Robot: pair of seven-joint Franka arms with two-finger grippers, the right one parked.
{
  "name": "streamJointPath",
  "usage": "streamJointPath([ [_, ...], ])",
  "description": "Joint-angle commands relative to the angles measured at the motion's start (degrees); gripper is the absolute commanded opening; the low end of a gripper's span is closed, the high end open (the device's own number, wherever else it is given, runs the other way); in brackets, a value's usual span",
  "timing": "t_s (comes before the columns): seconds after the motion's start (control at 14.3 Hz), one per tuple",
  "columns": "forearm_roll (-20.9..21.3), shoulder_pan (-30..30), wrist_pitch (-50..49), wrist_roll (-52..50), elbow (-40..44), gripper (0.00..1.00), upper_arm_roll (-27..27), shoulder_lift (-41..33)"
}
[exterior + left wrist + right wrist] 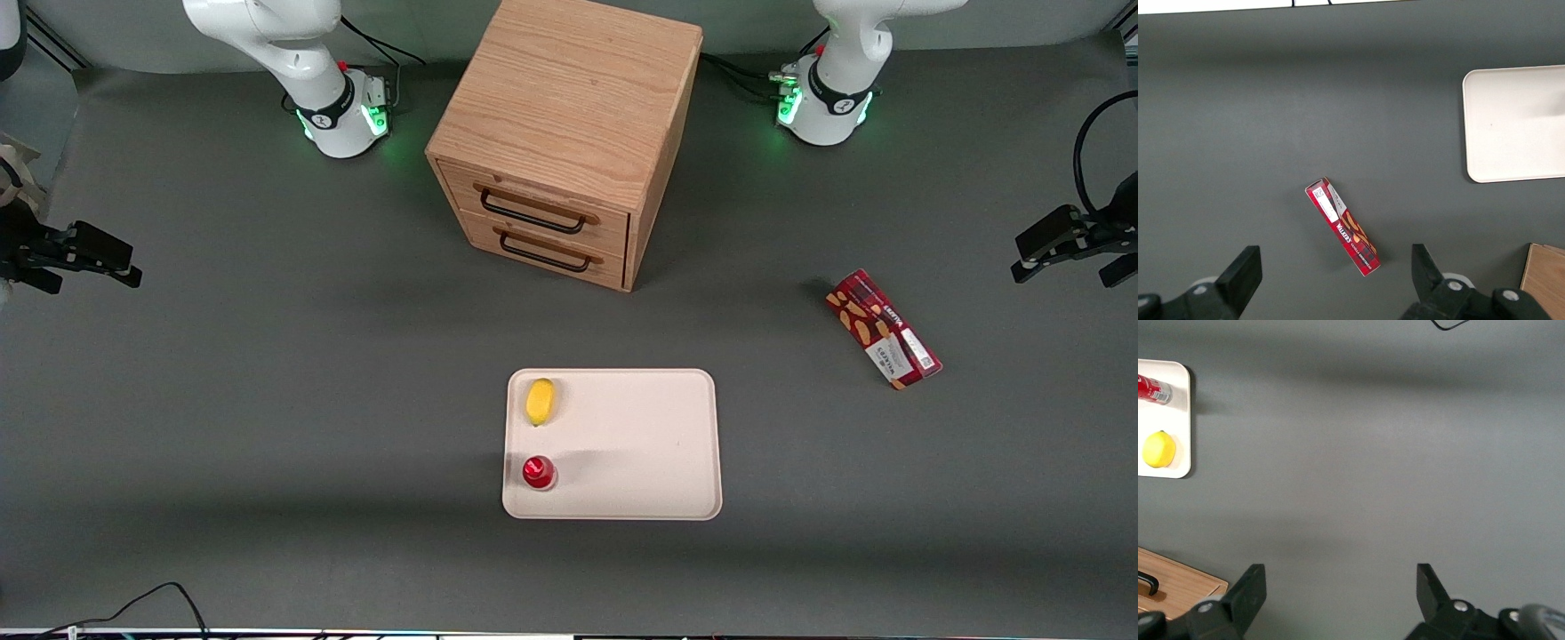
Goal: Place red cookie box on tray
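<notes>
The pincer [1335, 280] is hanging released, well above the surface [267, 400]. The red cookie box [883, 329] is lying flat at roughly its seven o'clock, apart from the tray [640, 444].

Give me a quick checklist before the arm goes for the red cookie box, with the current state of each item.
1. Red cookie box lies flat on the table, nothing on it: ok.
2. Gripper open, holding nothing: ok.
3. Gripper lined up over the box: not ok; it hovers toward the working arm's end.
4. Tray has bare room: ok; lemon and red-capped object sit along one short edge.
5. Wooden drawer cabinet off the box-to-tray path: ok.
</notes>
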Motion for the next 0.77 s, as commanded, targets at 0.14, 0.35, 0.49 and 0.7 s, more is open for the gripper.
streamJointPath([
  [0.14,2.0,-0.18,0.34,0.84,-0.56,1.0,-0.19,-0.73],
  [0.35,1.99,-0.09,0.25,0.66,-0.56,1.0,-0.19,-0.73],
  [0.49,1.99,-0.01,0.16,0.31,-0.64,1.0,-0.19,-0.73],
  [0.7,1.91,-0.01,0.25,0.31,-0.64,1.0,-0.19,-0.73],
])
